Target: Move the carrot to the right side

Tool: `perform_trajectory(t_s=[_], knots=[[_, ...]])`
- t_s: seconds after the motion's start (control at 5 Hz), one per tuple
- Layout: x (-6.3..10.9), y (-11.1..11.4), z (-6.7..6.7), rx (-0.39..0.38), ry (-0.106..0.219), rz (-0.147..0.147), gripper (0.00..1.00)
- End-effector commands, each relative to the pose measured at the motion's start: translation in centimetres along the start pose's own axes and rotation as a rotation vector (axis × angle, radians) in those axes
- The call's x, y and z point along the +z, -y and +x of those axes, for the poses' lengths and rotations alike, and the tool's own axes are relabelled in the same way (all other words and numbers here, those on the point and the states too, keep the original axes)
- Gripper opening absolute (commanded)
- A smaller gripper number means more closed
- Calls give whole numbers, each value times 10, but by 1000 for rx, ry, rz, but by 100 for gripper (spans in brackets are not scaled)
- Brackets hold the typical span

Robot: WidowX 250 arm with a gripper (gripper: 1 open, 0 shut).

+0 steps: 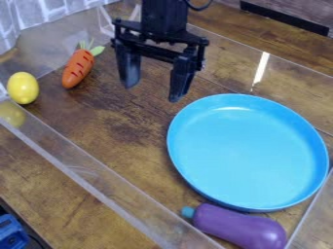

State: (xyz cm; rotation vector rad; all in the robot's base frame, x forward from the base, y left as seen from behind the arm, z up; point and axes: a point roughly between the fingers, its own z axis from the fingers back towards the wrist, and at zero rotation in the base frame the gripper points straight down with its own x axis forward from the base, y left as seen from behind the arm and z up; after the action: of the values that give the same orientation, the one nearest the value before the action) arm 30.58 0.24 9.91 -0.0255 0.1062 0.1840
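Observation:
The carrot (80,65) is small and orange with a green leafy top, lying on the wooden table at the upper left. My gripper (154,84) hangs to the right of it, well apart, with its two dark fingers (129,68) spread wide and pointing down. It is open and nothing sits between the fingers. The wood below it is bare.
A large blue plate (247,149) fills the right half of the table. A purple eggplant (240,230) lies at the front edge below the plate. A yellow ball (22,88) rests at the far left. Clear plastic walls (92,180) border the work area.

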Motion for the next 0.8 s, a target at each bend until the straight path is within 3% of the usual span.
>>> perform_trajectory(t_s=[0.0, 0.4, 0.6], knots=[[1, -1, 5, -11, 40, -6, 100], [29, -25, 12, 90, 45, -19, 100], [34, -47, 12, 104, 42, -37, 100]])
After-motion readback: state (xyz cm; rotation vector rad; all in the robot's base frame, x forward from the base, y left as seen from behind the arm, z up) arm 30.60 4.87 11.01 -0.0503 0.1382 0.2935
